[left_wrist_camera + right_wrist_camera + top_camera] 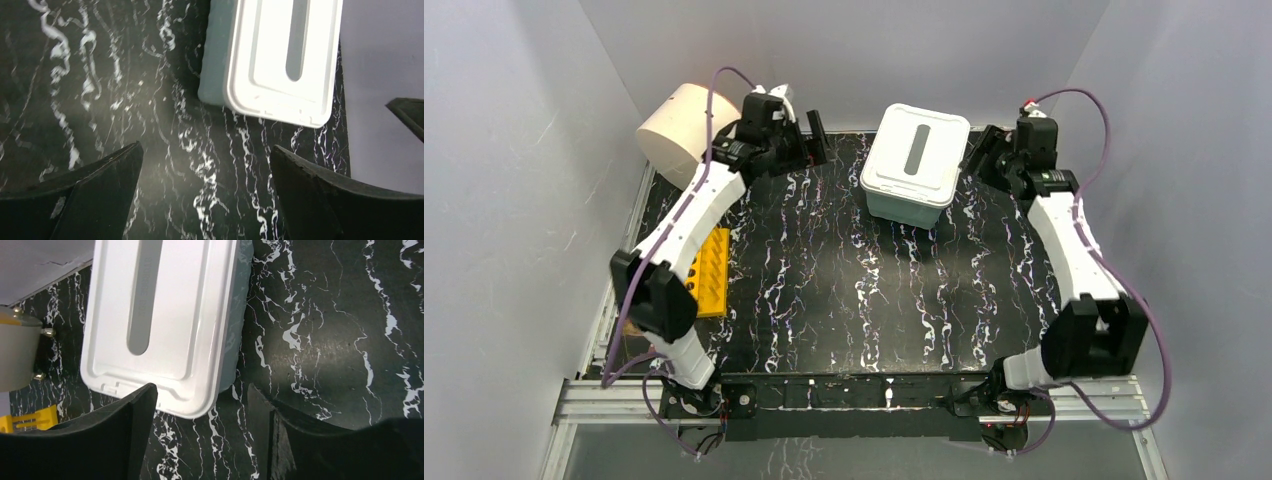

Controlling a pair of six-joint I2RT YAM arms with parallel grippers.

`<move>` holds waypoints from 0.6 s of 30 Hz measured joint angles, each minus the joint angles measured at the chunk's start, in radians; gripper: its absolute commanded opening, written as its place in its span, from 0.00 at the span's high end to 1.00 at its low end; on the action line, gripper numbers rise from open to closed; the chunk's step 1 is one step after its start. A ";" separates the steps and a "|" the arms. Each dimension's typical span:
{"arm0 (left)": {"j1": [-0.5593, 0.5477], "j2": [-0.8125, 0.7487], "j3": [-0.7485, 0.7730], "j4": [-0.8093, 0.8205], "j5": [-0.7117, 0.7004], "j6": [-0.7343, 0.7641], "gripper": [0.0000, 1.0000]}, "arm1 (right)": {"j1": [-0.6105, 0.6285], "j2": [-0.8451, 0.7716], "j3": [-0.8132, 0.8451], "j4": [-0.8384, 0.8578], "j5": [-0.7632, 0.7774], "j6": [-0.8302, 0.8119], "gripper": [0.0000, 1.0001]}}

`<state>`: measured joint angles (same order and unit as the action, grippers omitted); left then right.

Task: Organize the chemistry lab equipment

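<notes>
Lab equipment unseen; lidded bin [899,150] between left gripper [207,150], right gripper [202,387].

White arms [689,215], black joints [664,300], purple cables [1074,91]

Bright glare washes the white lid [260,65]; wrist views look soft.
</notes>
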<state>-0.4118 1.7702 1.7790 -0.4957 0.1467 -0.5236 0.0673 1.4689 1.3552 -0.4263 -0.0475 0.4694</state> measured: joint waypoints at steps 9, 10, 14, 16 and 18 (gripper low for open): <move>-0.004 -0.376 -0.264 -0.114 -0.138 -0.040 0.02 | 0.013 -0.377 -0.148 -0.098 0.084 -0.057 0.01; -0.005 -0.419 -0.270 -0.127 -0.156 -0.042 0.02 | 0.013 -0.407 -0.150 -0.113 0.094 -0.063 0.01; -0.011 -0.606 -0.278 -0.177 -0.225 -0.035 0.02 | 0.013 -0.561 -0.158 -0.188 0.142 -0.092 0.02; -0.013 -0.682 -0.272 -0.210 -0.249 -0.021 0.02 | 0.013 -0.631 -0.158 -0.217 0.156 -0.103 0.01; -0.014 -0.748 -0.252 -0.260 -0.275 -0.002 0.02 | 0.013 -0.685 -0.156 -0.249 0.168 -0.108 0.01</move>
<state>-0.4255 1.0218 1.5272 -0.7555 -0.1284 -0.5259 0.0799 0.7841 1.1992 -0.6758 0.1204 0.3611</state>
